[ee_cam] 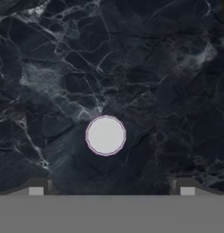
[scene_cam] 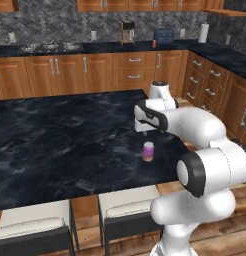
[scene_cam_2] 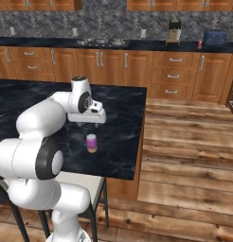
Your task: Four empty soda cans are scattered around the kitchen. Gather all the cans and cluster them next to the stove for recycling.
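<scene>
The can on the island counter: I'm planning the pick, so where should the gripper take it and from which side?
Grip the can around its round side wall, coming straight down from above. It stands upright and alone on the island counter, and its silvery top sits centred ahead of the open gripper, so both fingers can likely drop either side.

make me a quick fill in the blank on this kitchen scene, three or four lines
1. The can stands upright on the black marbled ____.
2. The gripper hangs above the can with its jaws ____.
3. In the hand view the can's top looks like a pale ____.
4. A small red can stands beside the blue ____.

Missing words: counter; open; circle; toaster
</scene>
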### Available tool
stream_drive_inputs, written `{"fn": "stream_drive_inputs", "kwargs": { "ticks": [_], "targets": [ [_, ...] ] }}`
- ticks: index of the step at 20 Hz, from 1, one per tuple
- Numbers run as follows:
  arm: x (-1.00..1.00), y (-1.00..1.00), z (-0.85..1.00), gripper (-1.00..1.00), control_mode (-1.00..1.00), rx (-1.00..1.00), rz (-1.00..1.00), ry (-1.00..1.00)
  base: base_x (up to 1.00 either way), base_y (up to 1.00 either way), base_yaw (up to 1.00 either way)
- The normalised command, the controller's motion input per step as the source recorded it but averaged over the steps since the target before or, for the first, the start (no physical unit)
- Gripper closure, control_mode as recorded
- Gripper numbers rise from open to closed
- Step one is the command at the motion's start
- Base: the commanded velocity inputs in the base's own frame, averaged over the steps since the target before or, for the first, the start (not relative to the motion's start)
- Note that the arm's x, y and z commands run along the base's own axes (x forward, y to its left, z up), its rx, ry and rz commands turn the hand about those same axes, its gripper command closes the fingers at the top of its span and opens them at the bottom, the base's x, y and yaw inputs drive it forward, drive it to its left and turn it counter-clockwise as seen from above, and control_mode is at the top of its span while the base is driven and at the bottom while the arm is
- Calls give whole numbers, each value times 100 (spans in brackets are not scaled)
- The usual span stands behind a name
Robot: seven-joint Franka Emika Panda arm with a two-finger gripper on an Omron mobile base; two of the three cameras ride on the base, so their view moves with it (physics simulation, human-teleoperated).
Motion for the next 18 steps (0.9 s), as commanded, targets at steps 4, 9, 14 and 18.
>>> {"fn": "stream_drive_inputs", "kwargs": {
  "ticks": [4,9,14,18],
  "targets": [
    [10,0,-13,-100,-100,2,0,0,0,0,0],
    [4,1,-16,-100,-100,1,0,0,0,0,0],
    [1,1,-15,-100,-100,0,0,0,0,0,0],
    [4,1,-17,-100,-100,0,0,0,0,0,0]
  ]
}}
